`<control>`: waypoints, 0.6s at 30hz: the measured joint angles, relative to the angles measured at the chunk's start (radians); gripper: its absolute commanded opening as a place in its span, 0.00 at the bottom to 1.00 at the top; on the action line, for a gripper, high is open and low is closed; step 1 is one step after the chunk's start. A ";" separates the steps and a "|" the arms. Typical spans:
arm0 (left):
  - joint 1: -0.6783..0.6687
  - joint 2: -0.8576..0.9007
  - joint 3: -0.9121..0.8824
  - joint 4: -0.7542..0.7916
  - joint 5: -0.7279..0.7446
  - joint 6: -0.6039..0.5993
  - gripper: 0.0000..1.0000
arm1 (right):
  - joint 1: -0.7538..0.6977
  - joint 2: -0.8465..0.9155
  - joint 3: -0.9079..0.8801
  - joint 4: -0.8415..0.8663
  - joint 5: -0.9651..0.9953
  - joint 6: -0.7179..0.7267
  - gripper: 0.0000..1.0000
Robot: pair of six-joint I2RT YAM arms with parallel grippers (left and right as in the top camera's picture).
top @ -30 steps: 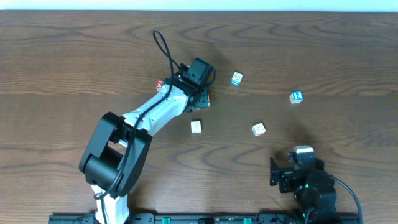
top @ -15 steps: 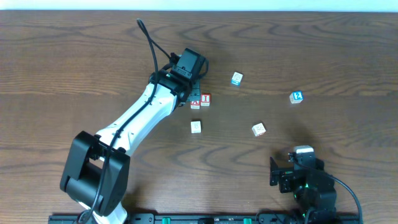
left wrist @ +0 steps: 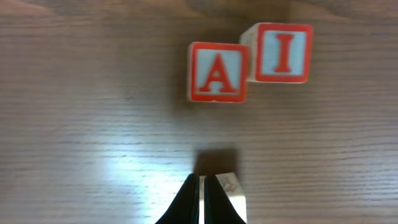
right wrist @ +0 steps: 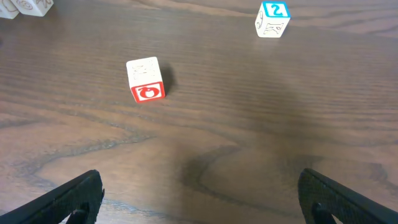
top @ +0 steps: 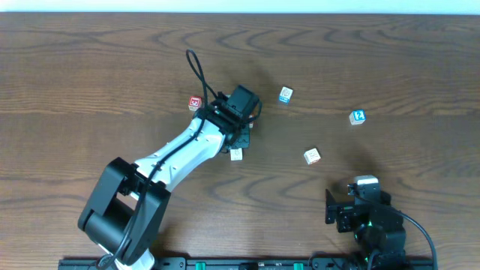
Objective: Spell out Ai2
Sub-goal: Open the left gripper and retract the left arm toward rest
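In the left wrist view the red-framed A block (left wrist: 217,71) and I block (left wrist: 283,53) sit side by side on the wood, touching at a corner, with I a little farther away. My left gripper (left wrist: 203,186) is shut and empty, just short of them. It is beside a plain white block (left wrist: 233,191). In the overhead view the left gripper (top: 238,141) hides A and I. The blue 2 block (top: 358,116) lies far right and also shows in the right wrist view (right wrist: 272,18). My right gripper (right wrist: 199,199) is open and empty at the front right (top: 341,210).
A red block (top: 195,103) lies left of the left wrist. A blue-faced block (top: 285,94) lies at the back. A white block with a red apple face (top: 312,156) lies mid right and shows in the right wrist view (right wrist: 145,79). The white block (top: 236,154) lies by the left fingertips.
The left arm swung left, uncovering the A and I blocks half a second ago, then came back toward the front. It now covers them in the overhead view. The right arm has not moved.
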 measured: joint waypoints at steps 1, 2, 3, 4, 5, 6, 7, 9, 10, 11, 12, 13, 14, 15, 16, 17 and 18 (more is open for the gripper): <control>-0.002 0.000 -0.010 0.020 0.002 -0.003 0.06 | 0.000 0.000 0.000 0.000 0.000 0.000 0.99; -0.003 0.000 -0.022 0.047 0.004 -0.006 0.06 | 0.000 0.000 0.000 0.000 0.000 0.000 0.99; -0.004 0.000 -0.030 0.062 0.005 -0.009 0.06 | 0.000 0.000 0.000 0.000 0.000 0.000 0.99; -0.003 0.000 -0.040 0.077 0.005 -0.011 0.06 | 0.000 0.000 0.000 0.000 0.000 0.000 0.99; -0.003 0.000 -0.049 0.085 0.005 -0.013 0.06 | 0.000 0.000 0.000 0.000 0.000 0.000 0.99; -0.002 0.000 -0.055 0.091 0.005 -0.015 0.06 | 0.000 0.000 0.000 0.000 0.000 0.000 0.99; -0.002 0.000 -0.058 0.094 0.005 -0.015 0.06 | 0.000 0.000 0.000 0.000 0.000 0.000 0.99; -0.002 0.002 -0.061 0.102 0.005 -0.015 0.06 | 0.000 0.000 0.000 0.000 0.000 0.000 0.99; -0.002 0.002 -0.061 0.104 0.005 -0.015 0.06 | 0.000 0.000 0.000 0.000 0.000 0.000 0.99; -0.002 0.006 -0.061 0.115 0.005 -0.015 0.06 | 0.000 0.000 0.000 0.000 0.000 0.000 0.99; -0.002 0.010 -0.061 0.124 0.005 -0.015 0.06 | 0.000 0.000 0.000 0.000 0.000 0.000 0.99; -0.002 0.017 -0.061 0.134 0.005 -0.015 0.06 | 0.000 0.000 0.000 0.000 0.000 0.000 0.99; -0.002 0.024 -0.061 0.140 0.005 -0.015 0.06 | 0.000 0.000 0.000 0.000 0.000 0.000 0.99; -0.002 0.031 -0.061 0.146 0.005 -0.016 0.06 | 0.000 0.000 0.000 0.000 0.000 0.000 0.99; -0.002 0.040 -0.061 0.150 0.005 -0.016 0.06 | 0.000 0.000 0.000 0.000 0.000 0.000 0.99; -0.001 0.048 -0.061 0.152 0.005 -0.016 0.06 | 0.000 0.000 0.000 0.000 0.000 0.000 0.99; -0.001 0.057 -0.061 0.153 0.005 -0.016 0.06 | 0.000 0.000 0.000 0.000 0.000 0.000 0.99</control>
